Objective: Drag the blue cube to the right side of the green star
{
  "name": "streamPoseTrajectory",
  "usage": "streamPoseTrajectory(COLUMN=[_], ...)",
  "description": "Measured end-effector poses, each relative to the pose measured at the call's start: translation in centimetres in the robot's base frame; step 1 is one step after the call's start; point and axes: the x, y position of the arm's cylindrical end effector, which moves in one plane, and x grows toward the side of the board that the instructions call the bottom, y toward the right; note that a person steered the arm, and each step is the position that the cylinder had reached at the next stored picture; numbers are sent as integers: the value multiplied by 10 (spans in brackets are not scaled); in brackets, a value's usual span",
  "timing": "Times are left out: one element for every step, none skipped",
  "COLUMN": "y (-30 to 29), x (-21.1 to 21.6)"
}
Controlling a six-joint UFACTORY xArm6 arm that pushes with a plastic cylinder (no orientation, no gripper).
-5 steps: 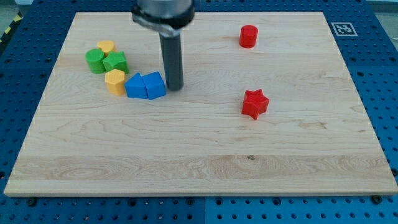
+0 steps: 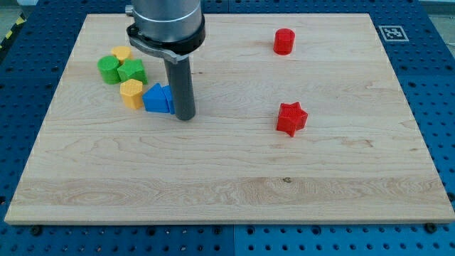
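Two blue blocks lie side by side left of the board's middle. The left one [image 2: 154,100] shows in full. The right one [image 2: 170,93] is mostly hidden behind my rod, and I cannot tell which is the cube. My tip [image 2: 185,117] rests on the board at the lower right corner of the blue pair, touching or almost touching it. The green star [image 2: 133,71] lies up and to the left of the blue blocks, next to a green cylinder [image 2: 109,70].
A yellow block [image 2: 131,93] touches the left blue block's left side. Another yellow block [image 2: 121,53] sits above the green pair. A red cylinder [image 2: 284,41] is at the view's upper right and a red star [image 2: 291,119] at the right of middle. The wooden board [image 2: 227,192] lies on a blue pegboard.
My tip has moved down and to the left, from the right side of the blue pair to its lower right corner, now covering most of the right blue block. The blocks look unmoved.
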Motion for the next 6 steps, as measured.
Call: streamPoseTrajectory(y=[0,0,-5,-15,-28,-37], x=[-7,-12,-19,-27,-35,-40])
